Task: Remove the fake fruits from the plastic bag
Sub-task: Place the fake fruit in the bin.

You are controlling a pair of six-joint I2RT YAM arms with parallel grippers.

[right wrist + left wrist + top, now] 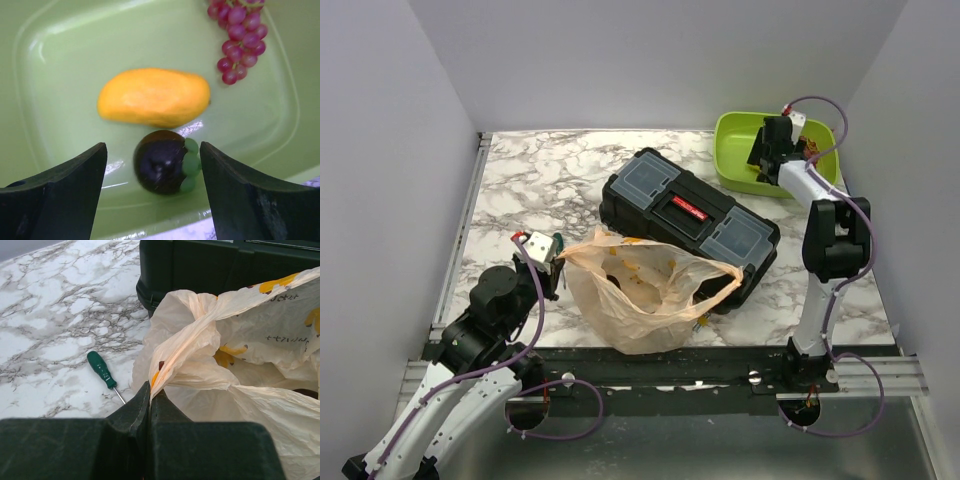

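The plastic bag (640,290) lies crumpled against the front of the black toolbox, its mouth held up on the left. My left gripper (558,262) is shut on a twisted fold of the bag's edge (175,360). A dark shape (617,278) shows inside the bag; what it is I cannot tell. My right gripper (152,144) hangs open over the green bowl (65,60). Below its fingers, touching neither, a dark purple fake fruit (162,162) with green leaves lies in the bowl. A yellow oval fake fruit (152,97) lies just behind it.
A black toolbox (685,215) lies slantwise mid-table. The green bowl (735,135) stands at the back right and also holds red grapes (240,40). A green-handled screwdriver (101,370) lies on the marble left of the bag.
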